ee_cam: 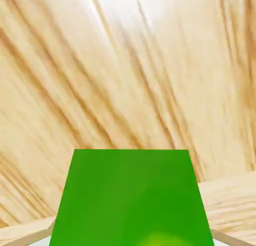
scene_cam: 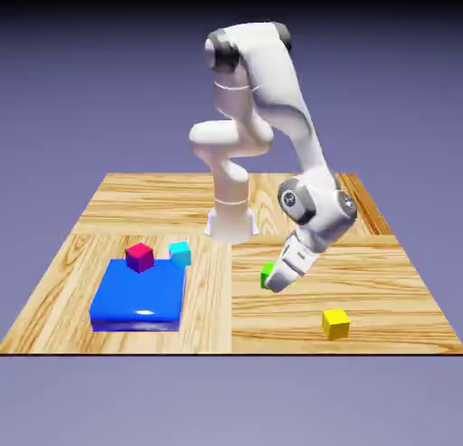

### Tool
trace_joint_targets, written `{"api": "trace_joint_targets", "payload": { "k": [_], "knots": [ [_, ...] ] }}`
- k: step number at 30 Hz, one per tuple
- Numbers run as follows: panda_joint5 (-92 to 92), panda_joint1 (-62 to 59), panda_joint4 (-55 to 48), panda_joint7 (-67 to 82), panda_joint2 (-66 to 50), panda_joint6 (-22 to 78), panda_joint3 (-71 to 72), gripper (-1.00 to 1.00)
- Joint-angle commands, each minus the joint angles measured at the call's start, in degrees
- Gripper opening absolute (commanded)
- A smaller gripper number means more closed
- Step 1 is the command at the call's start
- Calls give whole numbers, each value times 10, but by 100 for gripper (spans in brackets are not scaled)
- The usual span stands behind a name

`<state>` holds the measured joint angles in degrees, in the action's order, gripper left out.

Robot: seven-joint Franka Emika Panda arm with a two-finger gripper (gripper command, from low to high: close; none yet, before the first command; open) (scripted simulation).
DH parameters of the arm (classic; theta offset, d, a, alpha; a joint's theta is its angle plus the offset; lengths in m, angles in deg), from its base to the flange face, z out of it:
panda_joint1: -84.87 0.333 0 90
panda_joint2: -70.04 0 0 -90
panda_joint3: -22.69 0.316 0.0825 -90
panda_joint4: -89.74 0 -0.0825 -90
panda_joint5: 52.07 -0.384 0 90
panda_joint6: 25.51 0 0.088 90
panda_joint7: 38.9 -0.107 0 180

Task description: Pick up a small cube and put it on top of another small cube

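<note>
The wooden table (scene_cam: 389, 281) is under me, w/ a big blue block (scene_cam: 136, 299) off toward the exterior view's left, and my gripper (scene_cam: 278, 281) is right at the small green cube (scene_cam: 267, 274). In the hand view the cube (ee_cam: 131, 195) fills the space btwn my fingertips and hides them, so I can't tell if they're closed on it or just straddling it. Prob light, rigid, smooth-faced: best taken square on two opposite flat sides, mid-height, so it doesn't twist or slip.

Bright, even render; glare on the blue block (scene_cam: 137, 301); wood grain (ee_cam: 125, 65) blurred.
</note>
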<state>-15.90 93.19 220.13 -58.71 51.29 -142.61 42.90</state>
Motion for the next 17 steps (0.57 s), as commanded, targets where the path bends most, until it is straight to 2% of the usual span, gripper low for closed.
{"api": "trace_joint_targets", "payload": {
  "k": [1,8,12,13,17],
  "knots": [
    [17,7,-21,11,-12,7,10,-100],
    [117,54,-160,92,-90,58,79,-100],
    [173,48,-147,57,-146,0,45,-100],
    [173,48,-147,57,-146,0,45,100],
    [117,54,-160,92,-90,58,79,100]
  ]
}}
